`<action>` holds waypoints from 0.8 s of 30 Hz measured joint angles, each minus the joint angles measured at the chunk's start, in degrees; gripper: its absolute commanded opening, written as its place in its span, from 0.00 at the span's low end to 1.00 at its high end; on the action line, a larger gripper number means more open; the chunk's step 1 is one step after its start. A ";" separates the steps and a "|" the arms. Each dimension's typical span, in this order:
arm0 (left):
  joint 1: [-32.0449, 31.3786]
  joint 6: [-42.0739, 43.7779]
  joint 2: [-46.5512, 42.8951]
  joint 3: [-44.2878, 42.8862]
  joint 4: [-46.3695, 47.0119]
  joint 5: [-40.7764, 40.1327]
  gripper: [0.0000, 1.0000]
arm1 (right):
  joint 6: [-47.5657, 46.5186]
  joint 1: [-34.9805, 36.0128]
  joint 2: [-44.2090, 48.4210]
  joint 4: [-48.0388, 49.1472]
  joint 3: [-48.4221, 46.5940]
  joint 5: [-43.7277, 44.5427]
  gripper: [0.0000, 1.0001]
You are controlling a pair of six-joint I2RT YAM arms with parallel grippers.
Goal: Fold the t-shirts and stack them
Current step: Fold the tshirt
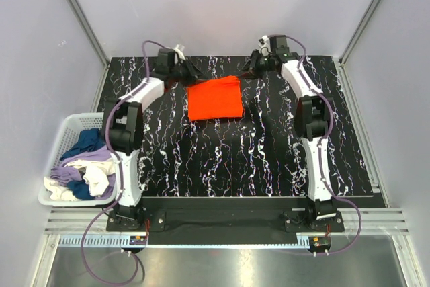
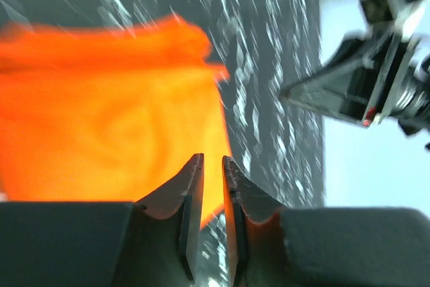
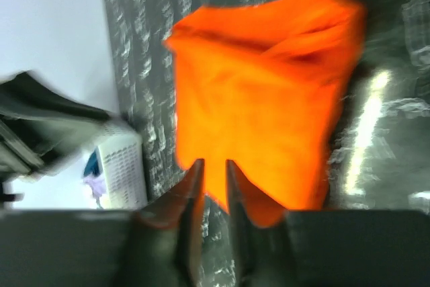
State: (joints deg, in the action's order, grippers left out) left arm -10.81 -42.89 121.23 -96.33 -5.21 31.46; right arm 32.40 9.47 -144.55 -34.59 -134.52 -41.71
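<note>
Orange t-shirt (image 1: 215, 99) — left hand (image 2: 212, 159), right hand (image 3: 213, 163) barely parted — grip unclear.

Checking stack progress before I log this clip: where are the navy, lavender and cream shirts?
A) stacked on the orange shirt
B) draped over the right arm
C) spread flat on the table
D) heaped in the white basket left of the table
D: the navy, lavender and cream shirts lie heaped in the white basket, while the orange shirt lies alone on the table.
</note>
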 measured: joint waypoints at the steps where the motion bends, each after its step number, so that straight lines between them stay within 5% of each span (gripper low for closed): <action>1: -1.03 -0.79 0.00 1.51 0.83 0.90 0.19 | 0.48 0.90 0.92 0.52 1.25 -0.72 0.16; 4: -2.73 -2.27 1.62 3.76 -0.02 2.40 0.11 | 1.29 3.28 1.20 1.95 3.82 -2.97 0.13; 12: -1.81 -1.36 4.28 6.08 -10.69 -2.78 0.14 | 2.47 4.44 -2.36 3.08 8.55 -4.94 0.05; 24: -2.64 1.73 0.28 14.60 -14.16 -6.14 0.14 | 1.33 4.07 3.76 8.85 30.58 -6.99 0.02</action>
State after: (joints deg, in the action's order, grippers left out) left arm -13.45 -41.17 121.51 -81.73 -19.38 25.32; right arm 33.74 13.54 -140.79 -25.74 -103.94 -48.71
